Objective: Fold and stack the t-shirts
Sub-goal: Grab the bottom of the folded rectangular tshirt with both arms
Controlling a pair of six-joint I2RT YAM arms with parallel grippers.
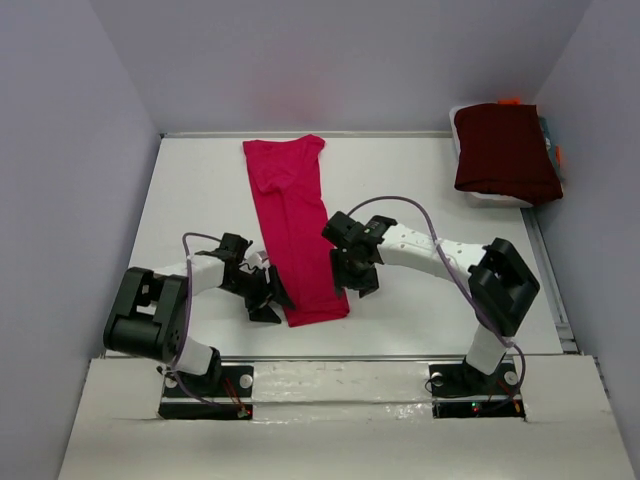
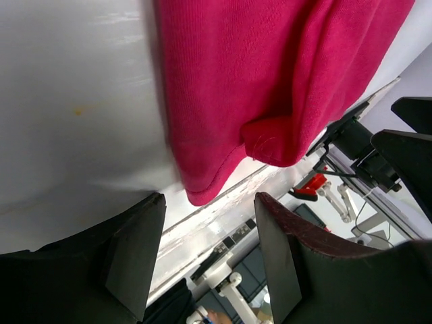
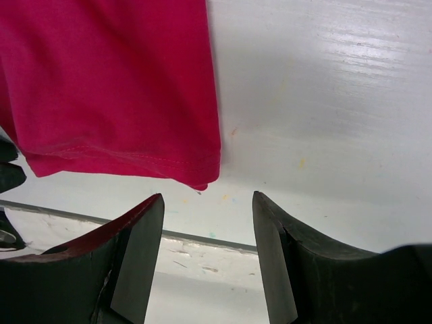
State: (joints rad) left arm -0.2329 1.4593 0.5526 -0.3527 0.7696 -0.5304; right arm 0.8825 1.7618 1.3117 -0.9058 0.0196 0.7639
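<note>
On white desk (image 1: 420, 200), crimson-pink cloth t-shirt (image 1: 295, 230) folded lengthwise; cross-fold, stacking pending; dark maroon folded garment (image 1: 505, 150) aside; left fingers (image 2: 135, 250), right fingers (image 3: 138, 250) apart.

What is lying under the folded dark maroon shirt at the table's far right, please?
The edge of a pale container shows beneath the maroon shirt; orange bits peek out beside it. The rest is covered.

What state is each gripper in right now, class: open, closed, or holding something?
Left gripper: open, holding nothing, near the crimson-pink t-shirt's hem.
Right gripper: open, holding nothing.
</note>
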